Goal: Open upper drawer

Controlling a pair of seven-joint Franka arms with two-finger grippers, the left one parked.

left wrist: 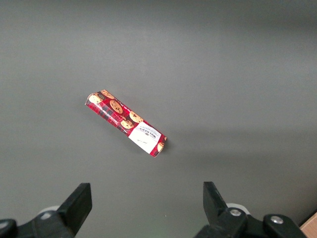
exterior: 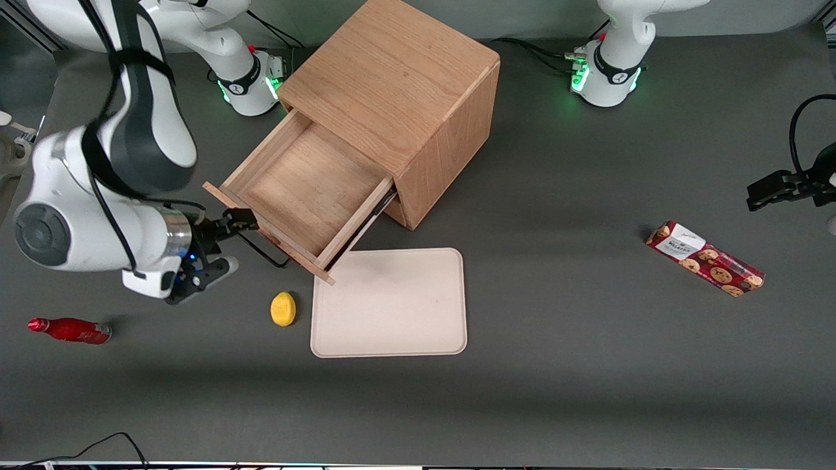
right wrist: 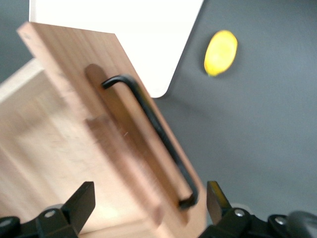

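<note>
Upper drawer (exterior: 307, 196), shallow light-wood tray with flat oak front, stands pulled well out of the oak cube cabinet (exterior: 398, 85), which sits near the bench edge farthest from the front camera, roughly mid-length. Tray interior is bare wood, nothing in it. Thin black wire bar handle (right wrist: 148, 134) runs lengthwise along the drawer front; its long axis lies diagonal to the bench edges, matching the cabinet's skewed set. Right arm's gripper (exterior: 228, 232) sits just in front of the drawer front at the handle end toward the working arm's end of the bench; wrist view shows the two black fingers (right wrist: 79, 203) spread apart, one to each side of the front panel and bar, pinching nothing. Judgement: drawer looks open nearly to full travel, task close to done or done; any remaining move would be a retreat off the drawer's end, roughly along the bar, with the drawer staying put. Flat cream rectangular tray (exterior: 390, 303) lies on the bench nearer the front camera than the drawer, its corner just under the drawer front's corner; nothing on it. Small yellow lemon-shaped object (exterior: 283, 308) lies beside that tray. Red bottle (exterior: 68, 329) lies on its side toward the working arm's end. Red cookie packet (exterior: 705, 258) lies toward the parked arm's end.
</note>
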